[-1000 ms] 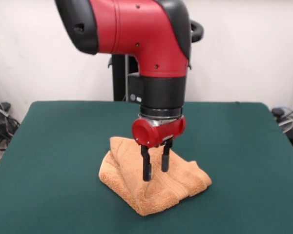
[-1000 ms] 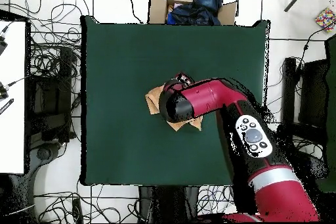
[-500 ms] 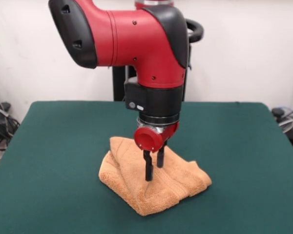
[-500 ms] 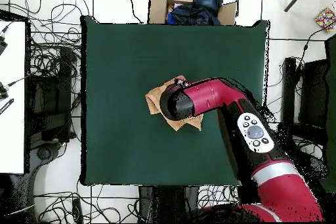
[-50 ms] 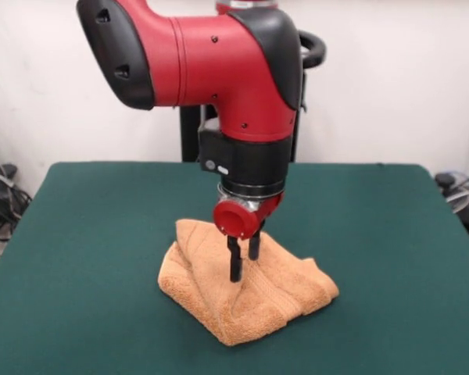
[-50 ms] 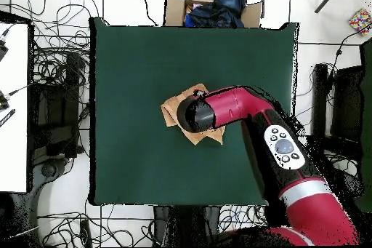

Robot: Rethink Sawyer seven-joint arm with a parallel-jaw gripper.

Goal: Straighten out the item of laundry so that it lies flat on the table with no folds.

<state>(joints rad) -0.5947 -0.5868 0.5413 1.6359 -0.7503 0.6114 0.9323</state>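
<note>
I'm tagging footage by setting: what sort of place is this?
Probably a robotics lab, not a home: a robot arm works over a towel on a green-covered table, with cables strewn across the floor around it.

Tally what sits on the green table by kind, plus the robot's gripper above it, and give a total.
Orange towel, bunched in folds: 1
Gripper, over the towel's middle: 1
Green table itself: 1
Total: 3
</note>
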